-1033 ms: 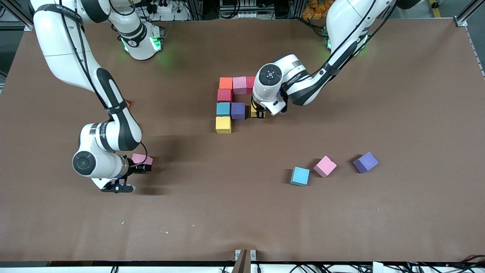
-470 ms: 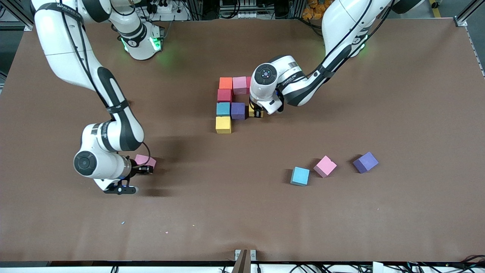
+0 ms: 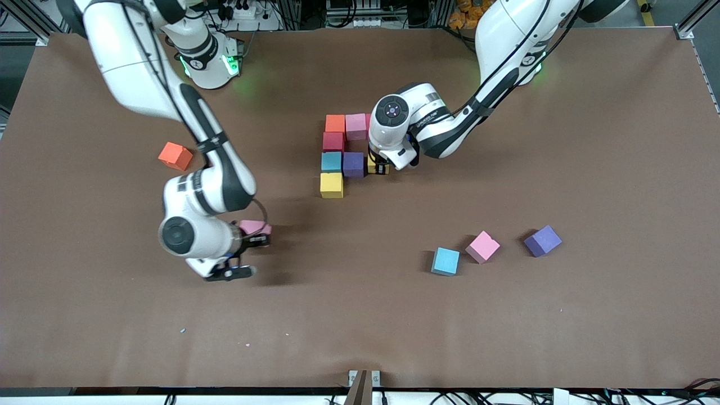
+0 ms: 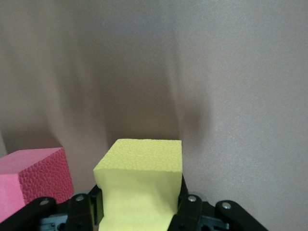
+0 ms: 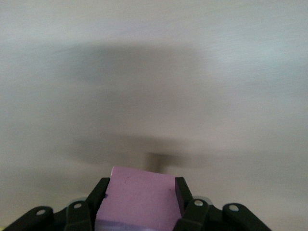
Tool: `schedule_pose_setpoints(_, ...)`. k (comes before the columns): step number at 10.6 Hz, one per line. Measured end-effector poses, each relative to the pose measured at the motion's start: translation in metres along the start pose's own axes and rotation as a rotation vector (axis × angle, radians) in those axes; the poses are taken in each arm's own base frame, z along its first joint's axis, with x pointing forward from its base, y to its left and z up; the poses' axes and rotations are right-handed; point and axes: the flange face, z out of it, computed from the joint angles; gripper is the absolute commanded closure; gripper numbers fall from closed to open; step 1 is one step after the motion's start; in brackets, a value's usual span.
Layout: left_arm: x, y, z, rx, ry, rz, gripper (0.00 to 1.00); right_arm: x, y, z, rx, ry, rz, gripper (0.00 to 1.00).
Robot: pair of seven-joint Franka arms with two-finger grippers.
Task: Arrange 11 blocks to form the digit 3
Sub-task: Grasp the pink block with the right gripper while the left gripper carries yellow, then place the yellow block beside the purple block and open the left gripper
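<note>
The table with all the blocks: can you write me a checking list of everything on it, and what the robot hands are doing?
Surface: brown table, a few tiny specks near the front camera's edge.
Job's things: partly built figure of orange, pink, red, light blue, purple and yellow cubes, touching. Loose blue cube, pink cube, purple cube and orange cube lie apart.
Clutter: nothing seen.
Grippers: left gripper shut on a yellow cube, low beside the figure's purple cube. Right gripper shut on a pink block, over bare table toward the right arm's end.
Cables: black cables along both arms.
Surroundings: frame rails and wiring past the table edges.
</note>
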Motion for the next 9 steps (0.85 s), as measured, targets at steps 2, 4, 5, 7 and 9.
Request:
schedule_pose_setpoints(2, -0.001, 0.001, 0.001, 0.002, -0.004, -0.01, 0.93, -0.012, -0.052, 0.005, -0.002, -0.009, 0.018, 0.95)
schedule_pose_setpoints(4, -0.006, 0.004, 0.002, -0.013, -0.002, -0.028, 0.92, -0.024, -0.092, 0.008, -0.01, -0.015, 0.055, 0.95)
schedule_pose_setpoints(5, -0.008, 0.004, 0.004, -0.02, 0.005, -0.035, 0.92, -0.031, -0.11, 0.01, -0.014, -0.015, 0.07, 0.95)
schedule_pose_setpoints(7, -0.013, 0.002, 0.006, -0.023, 0.008, -0.042, 0.85, -0.045, -0.144, 0.018, -0.024, -0.018, 0.098, 0.95)
schedule_pose_setpoints(9, -0.013, 0.003, 0.007, -0.024, 0.008, -0.044, 0.7, -0.044, -0.15, 0.025, -0.028, -0.021, 0.129, 0.95)
